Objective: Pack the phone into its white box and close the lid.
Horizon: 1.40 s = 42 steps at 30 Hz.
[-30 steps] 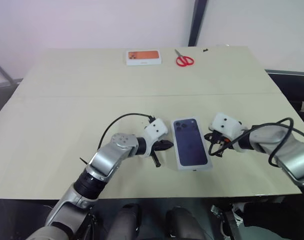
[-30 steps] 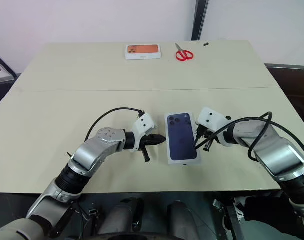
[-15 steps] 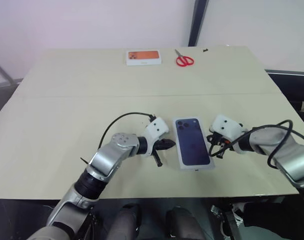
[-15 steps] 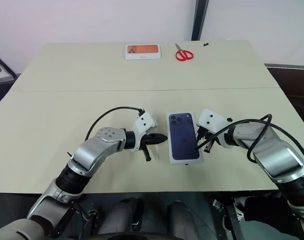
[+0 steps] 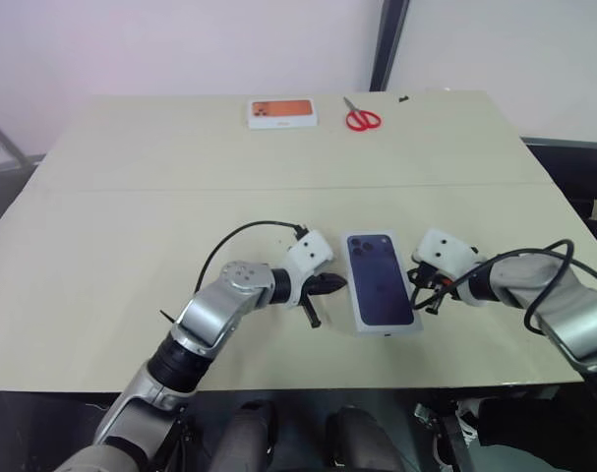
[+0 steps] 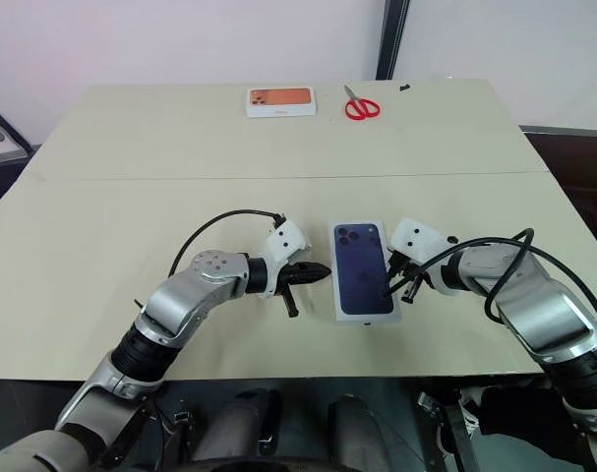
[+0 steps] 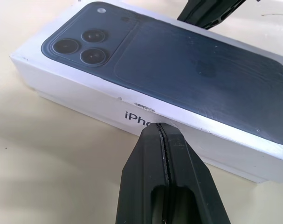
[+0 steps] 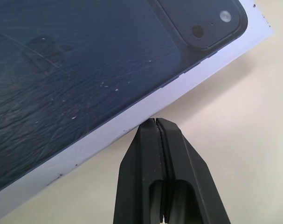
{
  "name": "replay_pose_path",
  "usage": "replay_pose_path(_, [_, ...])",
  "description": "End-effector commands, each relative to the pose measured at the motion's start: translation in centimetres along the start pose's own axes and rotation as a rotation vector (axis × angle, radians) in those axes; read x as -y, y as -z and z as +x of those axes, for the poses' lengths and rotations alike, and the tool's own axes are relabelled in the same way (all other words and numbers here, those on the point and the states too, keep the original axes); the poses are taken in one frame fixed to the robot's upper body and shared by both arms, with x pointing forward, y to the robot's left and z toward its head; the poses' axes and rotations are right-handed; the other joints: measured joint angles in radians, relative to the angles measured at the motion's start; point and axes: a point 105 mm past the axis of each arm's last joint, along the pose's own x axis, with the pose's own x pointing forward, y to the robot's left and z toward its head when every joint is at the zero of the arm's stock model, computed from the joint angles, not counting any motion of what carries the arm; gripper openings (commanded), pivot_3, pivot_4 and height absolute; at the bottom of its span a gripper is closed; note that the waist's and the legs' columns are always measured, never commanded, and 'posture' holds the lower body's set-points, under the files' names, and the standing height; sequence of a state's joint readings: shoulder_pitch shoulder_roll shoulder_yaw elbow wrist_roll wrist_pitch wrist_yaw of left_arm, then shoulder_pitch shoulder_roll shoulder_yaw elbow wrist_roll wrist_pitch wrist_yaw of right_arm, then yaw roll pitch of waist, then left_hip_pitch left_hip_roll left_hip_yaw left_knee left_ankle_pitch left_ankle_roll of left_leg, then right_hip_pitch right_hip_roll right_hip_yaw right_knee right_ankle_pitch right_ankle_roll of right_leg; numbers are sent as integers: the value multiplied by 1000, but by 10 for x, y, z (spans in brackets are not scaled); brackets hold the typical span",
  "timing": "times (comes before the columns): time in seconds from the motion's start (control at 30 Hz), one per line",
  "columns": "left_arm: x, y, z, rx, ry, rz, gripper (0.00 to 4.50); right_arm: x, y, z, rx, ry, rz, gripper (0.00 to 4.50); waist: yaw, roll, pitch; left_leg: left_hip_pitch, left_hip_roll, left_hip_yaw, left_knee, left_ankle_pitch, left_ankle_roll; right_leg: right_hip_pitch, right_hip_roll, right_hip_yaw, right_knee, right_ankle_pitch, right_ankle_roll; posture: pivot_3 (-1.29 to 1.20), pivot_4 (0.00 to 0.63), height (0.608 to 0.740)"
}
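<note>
The left wrist view shows what the head views cannot: the lid [image 7: 174,70], a white shallow cover printed with a dark blue phone picture, sits down over the white box [image 7: 225,156], whose lower wall shows as a thin white strip beneath it along the long side. That side carries black lettering, partly hidden by the fingertips. The right wrist view shows the lid's other long edge and the printed camera cluster, with fine scratches across the dark picture.

From the head views, the closed box lies flat near the front edge of the pale beige tabletop [image 5: 131,226], about midway between the two arms. At the far edge rest a white box with an orange picture [image 5: 281,113] and a pair of red-handled scissors [image 5: 361,118] — well apart from everything else. Nothing lies between the grippers and the box.

The left gripper [image 5: 333,285] has its black fingers pressed together, holding nothing, tips at the left long side of the box; whether they touch it I cannot tell. The right gripper [image 5: 414,287] is likewise closed and empty, its tip just beside the lid's right edge. The phone itself is not visible — the lid covers the box.
</note>
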<state>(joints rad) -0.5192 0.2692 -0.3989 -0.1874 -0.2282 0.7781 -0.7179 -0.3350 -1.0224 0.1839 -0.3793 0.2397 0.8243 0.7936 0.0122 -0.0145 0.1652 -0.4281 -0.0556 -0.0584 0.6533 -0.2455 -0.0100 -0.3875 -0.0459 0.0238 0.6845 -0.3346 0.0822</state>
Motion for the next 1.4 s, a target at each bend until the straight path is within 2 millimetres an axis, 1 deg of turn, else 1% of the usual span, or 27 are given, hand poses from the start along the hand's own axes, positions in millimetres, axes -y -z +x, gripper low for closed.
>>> replay_pose_path(0.03, [8,-13,1,44,31,41,0,4,-11,-8,41,24,-31,21,0,0,0,0,0,0,0,0,0,0,0,0,0,0,0,0,150,740])
replay_pose_path(0.17, [1,-11,-3,38,5,37,0,13,-9,-14,32,54,-43,21,0,0,0,0,0,0,0,0,0,0,0,0,0,0,0,0,150,740])
replay_pose_path(0.23, [-7,-11,-10,51,-19,17,0,22,-9,-23,40,76,-43,21,0,0,0,0,0,0,0,0,0,0,0,0,0,0,0,0,150,740])
replay_pose_path(0.3, [-16,-17,-17,84,-49,-5,0,24,-10,-33,74,62,-48,21,0,0,0,0,0,0,0,0,0,0,0,0,0,0,0,0,150,740])
replay_pose_path(0.37, [-25,-29,-19,132,-72,-27,0,19,-14,-43,125,13,-47,21,2,0,0,0,0,0,0,0,0,0,0,0,0,0,0,0,150,740])
replay_pose_path(0.43, [-28,-42,-15,166,-78,-18,0,11,-16,-49,160,-44,-21,21,3,0,0,0,0,0,0,0,0,1,0,-1,0,0,0,0,150,740])
replay_pose_path(0.5, [-31,-49,-5,166,-81,3,0,-1,-14,-51,171,-106,-6,21,5,0,0,0,0,0,1,0,0,2,0,-1,0,0,0,0,150,740])
replay_pose_path(0.57, [-32,-50,10,137,-83,26,0,-21,-14,-48,182,-183,0,21,5,0,0,0,0,-1,3,0,1,3,0,-2,0,0,0,0,150,740])
replay_pose_path(0.63, [-33,-46,22,103,-79,40,0,-33,-14,-43,188,-214,13,21,2,0,0,1,0,-1,4,-1,1,4,0,-2,0,0,0,0,150,740])
replay_pose_path(0.7, [-31,-32,35,18,-58,62,0,-42,-3,-33,138,-213,33,21,-1,0,0,1,0,-1,4,-1,1,4,0,-2,0,0,0,0,150,740])
replay_pose_path(0.77, [-31,-17,41,-58,-50,75,0,-48,8,-27,85,-214,49,21,-1,0,0,1,0,-1,4,-1,1,4,1,-1,0,0,0,0,150,740])
replay_pose_path(0.87, [-32,-5,42,-98,-44,70,0,-52,18,-23,43,-212,40,21,0,0,0,2,0,-1,4,-1,1,5,1,-1,0,0,0,0,150,740])
replay_pose_path(1.0, [-36,-13,35,-30,-66,43,0,-43,11,-24,89,-164,35,21,0,-1,-1,3,0,-2,5,-1,1,7,1,-2,-1,0,1,0,150,740])
replay_pose_path(1.07, [-42,-27,21,64,-106,47,0,-22,0,-26,154,-76,51,21,-4,-1,-1,3,0,-2,5,-1,1,7,1,-1,0,0,1,0,150,740])
replay_pose_path(1.1, [-43,-32,17,94,-120,49,0,-15,-3,-27,173,-48,61,21,-6,-1,-1,3,0,-2,5,-1,1,7,1,-1,0,0,1,0,150,740])
replay_pose_path(1.13, [-50,-37,0,145,-171,62,0,3,-10,-28,228,40,62,21,-7,-1,0,3,0,-2,5,-1,1,6,1,-1,0,0,1,0,150,740])
replay_pose_path(1.2, [-59,-41,-29,198,-254,77,0,29,-14,-30,283,160,68,21,-12,0,0,2,0,-1,4,1,-2,4,1,0,1,0,1,0,150,740])
replay_pose_path(1.23, [-64,-39,-46,216,-300,79,0,38,-13,-31,296,192,76,21,-10,0,0,2,0,-1,3,1,-2,3,1,0,1,0,0,0,150,740])
replay_pose_path(1.3, [-66,-37,-59,229,-339,77,0,47,-10,-31,300,208,84,21,-4,0,-1,2,0,-1,2,2,-3,2,1,0,1,0,0,0,150,740])
replay_pose_path(1.37, [-75,-23,-98,234,-445,75,0,59,-15,-34,371,214,138,21,0,0,0,2,0,-1,1,2,-3,2,0,0,0,0,1,0,150,740])
replay_pose_path(1.4, [-78,-18,-113,224,-494,79,0,66,-15,-35,404,215,176,21,-4,0,0,2,0,0,2,2,-3,2,0,0,0,0,0,0,150,740])
